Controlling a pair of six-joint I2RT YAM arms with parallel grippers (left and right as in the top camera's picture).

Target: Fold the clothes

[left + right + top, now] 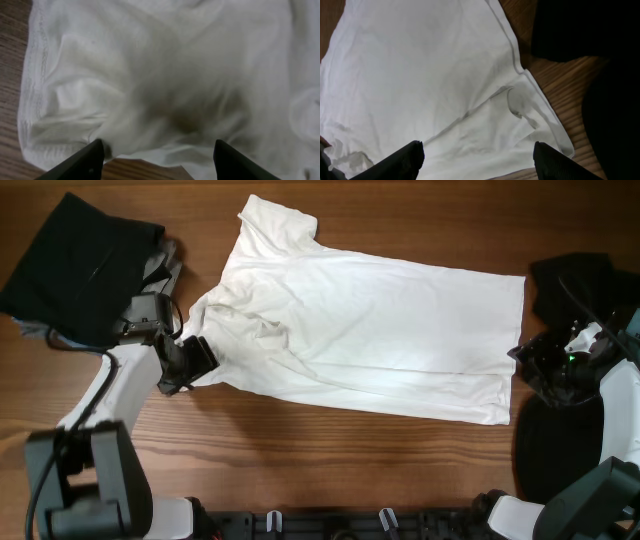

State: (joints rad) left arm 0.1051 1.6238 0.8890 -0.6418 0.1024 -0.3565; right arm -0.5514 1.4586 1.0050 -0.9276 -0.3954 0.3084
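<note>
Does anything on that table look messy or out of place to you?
Mostly tidy. The white T-shirt lies flat except at its end by the left gripper, where the cloth is bunched into creases. A black garment lies heaped past that end.

No writing, label, brand, number or sign can be read in any view, neither on the white shirt [380, 330], nor on the dark clothes [75, 265] at the upper left of the overhead frame, nor on the table [330, 450].
</note>
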